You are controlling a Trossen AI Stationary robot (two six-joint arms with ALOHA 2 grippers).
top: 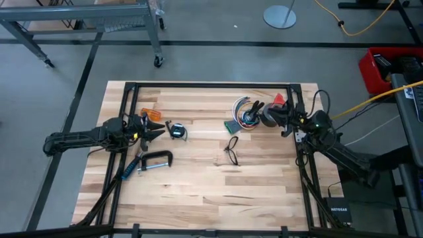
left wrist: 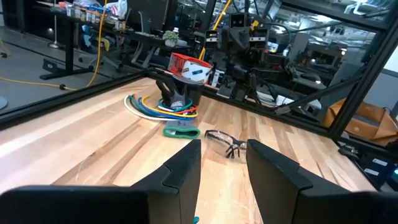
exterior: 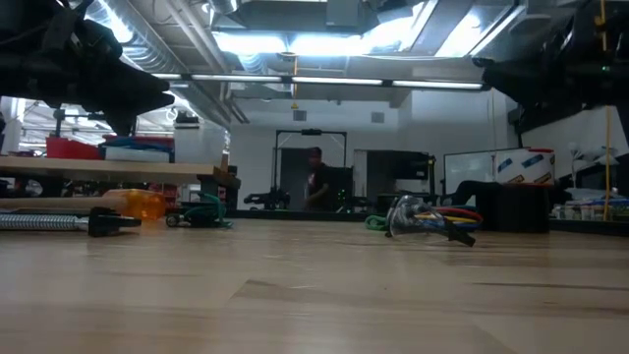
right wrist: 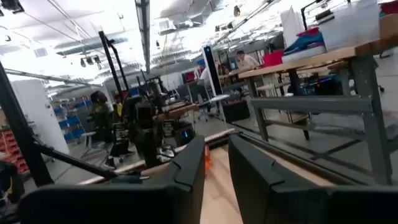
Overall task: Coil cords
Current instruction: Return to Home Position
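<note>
The tape measure, small and round in black and white, lies on the table just right of my left gripper (top: 160, 131). It shows in the low view as a dark shape (exterior: 200, 213). My left gripper (left wrist: 222, 171) points level toward the table's right edge, open, with nothing between its fingers. My right gripper (top: 259, 110) hovers by the right side of the multicoloured wire bundle (top: 243, 112). In its wrist view it (right wrist: 216, 165) stands open and empty. Both grippers hang above the tabletop in the low view.
A metal clamp (top: 149, 162) lies near the table's left front. An orange piece (top: 151, 113) sits behind my left gripper. Black spectacles (top: 231, 151) lie mid-table, with a green piece (top: 232, 125) and a red object (top: 279, 99) by the wire bundle. Bare wood fills the near half.
</note>
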